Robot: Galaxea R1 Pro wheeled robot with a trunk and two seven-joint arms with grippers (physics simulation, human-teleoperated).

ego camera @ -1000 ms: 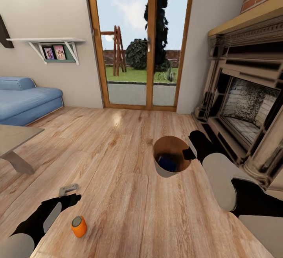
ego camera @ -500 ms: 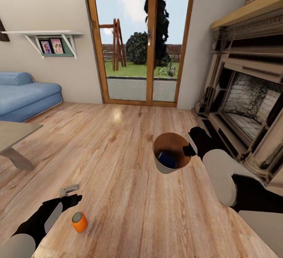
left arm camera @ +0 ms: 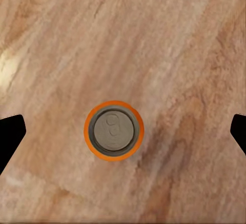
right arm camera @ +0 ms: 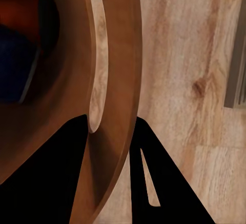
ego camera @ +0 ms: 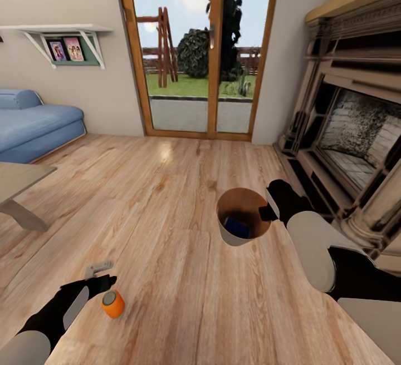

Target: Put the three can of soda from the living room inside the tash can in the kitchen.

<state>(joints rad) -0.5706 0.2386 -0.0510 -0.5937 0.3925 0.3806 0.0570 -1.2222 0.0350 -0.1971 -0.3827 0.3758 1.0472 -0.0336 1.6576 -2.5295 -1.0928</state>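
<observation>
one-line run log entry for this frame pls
room: living room | right gripper: shut on trash can rim, blue can inside | left gripper: open above orange can, upright on floor

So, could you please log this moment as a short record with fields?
room: living room, blue sofa at the left, fireplace at the right
trash can: right gripper shut on its rim
in the can: blue soda can
orange soda can: upright on the wood floor
left gripper: open, above the orange can, fingers either side, not touching
</observation>
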